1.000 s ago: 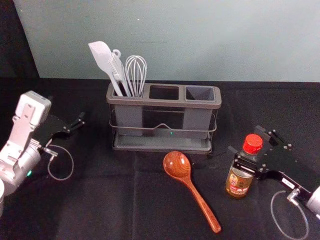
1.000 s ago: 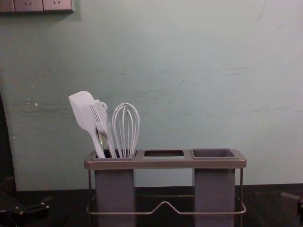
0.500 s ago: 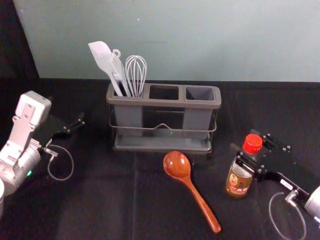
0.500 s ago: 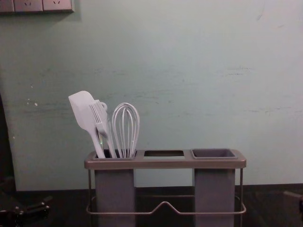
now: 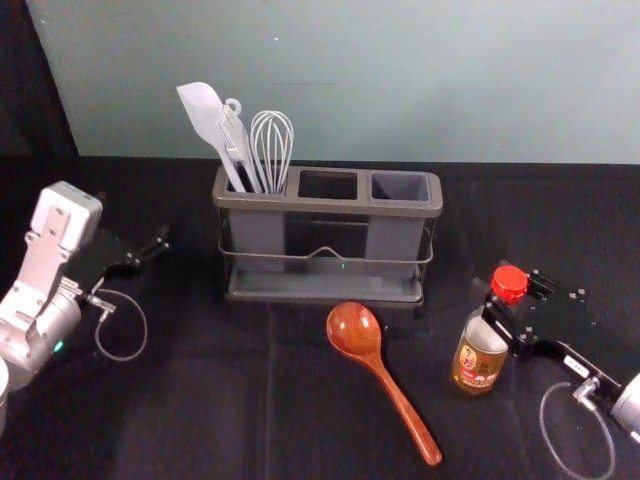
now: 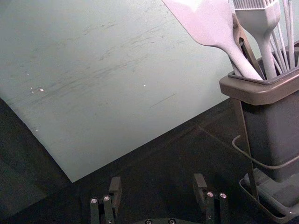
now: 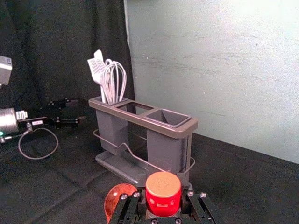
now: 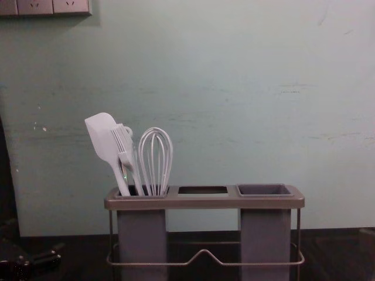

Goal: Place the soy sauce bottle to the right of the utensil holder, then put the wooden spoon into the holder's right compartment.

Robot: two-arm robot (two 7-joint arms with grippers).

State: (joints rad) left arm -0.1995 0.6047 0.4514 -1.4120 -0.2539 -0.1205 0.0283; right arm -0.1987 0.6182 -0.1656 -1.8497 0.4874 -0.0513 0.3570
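- Soy sauce bottle [image 5: 480, 358]: stood upright on the black cloth [image 5: 200, 420], about 4 o'clock from the utensil holder [image 5: 330, 207], well short of a spot right beside it.
- Right gripper [image 7: 163, 199]: at the bottle, arm in from 4 o'clock; fingers closed around the neck just under the red cap [image 7: 163, 191]. Looked like a grip; couldn't confirm any lift.
- Left gripper [image 6: 158, 183]: idle at 9 o'clock from the holder, fingers spread, nothing between them.
- Wooden spoon [image 5: 383, 375]: lay untouched at 5 o'clock, bowl toward the holder, handle pointing to 5.
- Right compartment [image 5: 400, 187]: empty, ready for the spoon.
- Progress, my read: grasp made, neither placement done. Left to do: shift bottle toward 1 o'clock, set down, release, then spoon. Risk was clipping the holder's near corner.
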